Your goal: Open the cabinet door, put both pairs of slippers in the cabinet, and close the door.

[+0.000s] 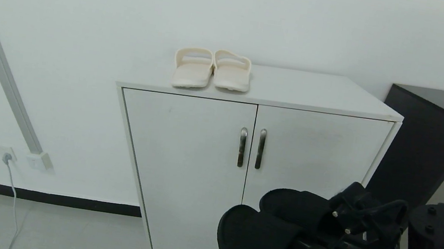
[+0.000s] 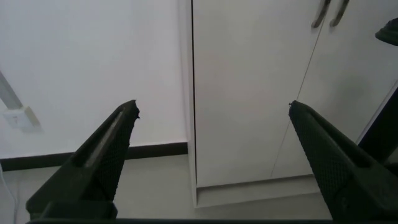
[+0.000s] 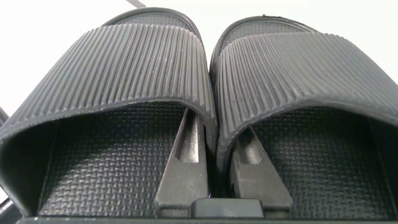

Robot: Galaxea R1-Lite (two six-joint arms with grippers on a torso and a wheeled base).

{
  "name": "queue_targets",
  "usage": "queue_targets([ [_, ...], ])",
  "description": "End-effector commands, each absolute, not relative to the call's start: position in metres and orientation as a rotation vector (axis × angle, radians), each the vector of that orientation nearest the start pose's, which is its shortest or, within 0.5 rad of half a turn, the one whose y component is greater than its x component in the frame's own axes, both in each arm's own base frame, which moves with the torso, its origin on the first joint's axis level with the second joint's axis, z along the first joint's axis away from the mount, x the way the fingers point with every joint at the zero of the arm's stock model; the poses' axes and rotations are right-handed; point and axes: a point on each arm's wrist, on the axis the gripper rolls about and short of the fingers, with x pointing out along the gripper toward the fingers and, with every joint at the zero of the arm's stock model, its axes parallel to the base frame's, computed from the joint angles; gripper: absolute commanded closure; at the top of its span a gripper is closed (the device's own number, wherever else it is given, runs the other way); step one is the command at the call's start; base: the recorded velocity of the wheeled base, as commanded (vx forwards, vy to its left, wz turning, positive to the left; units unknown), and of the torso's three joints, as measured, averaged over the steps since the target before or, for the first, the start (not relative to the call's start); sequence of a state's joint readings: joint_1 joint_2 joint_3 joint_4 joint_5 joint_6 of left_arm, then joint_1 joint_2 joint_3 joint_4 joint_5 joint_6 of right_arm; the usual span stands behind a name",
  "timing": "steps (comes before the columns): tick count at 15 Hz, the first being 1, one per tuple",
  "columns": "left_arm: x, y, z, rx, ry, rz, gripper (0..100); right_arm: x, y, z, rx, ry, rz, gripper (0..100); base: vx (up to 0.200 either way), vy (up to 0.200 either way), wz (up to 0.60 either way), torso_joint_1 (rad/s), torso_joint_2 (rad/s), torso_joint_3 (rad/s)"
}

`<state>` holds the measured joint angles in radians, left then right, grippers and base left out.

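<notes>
The black slippers (image 1: 272, 231) are held pinched by their adjoining inner walls in the right gripper (image 3: 214, 149), the left gripper (image 2: 213, 107) is seen spread wide and empty, and the shut cabinet's (image 1: 180, 171) upright door handles (image 1: 241, 147) are noted at 11 o'clock of the held pair.

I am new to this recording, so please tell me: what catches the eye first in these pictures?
A pair of black slippers, pinched together by the right gripper, hangs low before the white cabinet. A pair of cream slippers lies side by side on the cabinet's top; both doors are shut.
</notes>
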<state>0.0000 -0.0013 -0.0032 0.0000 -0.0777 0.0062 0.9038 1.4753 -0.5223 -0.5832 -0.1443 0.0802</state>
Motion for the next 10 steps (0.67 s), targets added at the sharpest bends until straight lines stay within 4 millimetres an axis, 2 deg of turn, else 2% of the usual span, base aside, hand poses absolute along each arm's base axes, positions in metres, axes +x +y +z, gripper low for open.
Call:
queue_targets([
  [1, -0.0231, -0.0018, 0.0763, 0.006, -0.003, -0.078, 0, 0.1445, 0.1787, 0.161, -0.118, 0.364, 0.737, 100, 0.0, 0.0, 0.0, -0.105, 0.47, 0.354],
  [7, -0.0231, -0.0018, 0.0763, 0.009, -0.003, -0.078, 0, 0.1443, 0.1786, 0.1606, -0.119, 0.365, 0.737, 100, 0.0, 0.0, 0.0, -0.058, 0.42, 0.352],
  [10, -0.0231, -0.0018, 0.0763, 0.009, -0.003, -0.08, 0, 0.1442, 0.1784, 0.1609, -0.118, 0.364, 0.737, 100, 0.0, 0.0, 0.0, -0.001, 0.03, 0.011],
])
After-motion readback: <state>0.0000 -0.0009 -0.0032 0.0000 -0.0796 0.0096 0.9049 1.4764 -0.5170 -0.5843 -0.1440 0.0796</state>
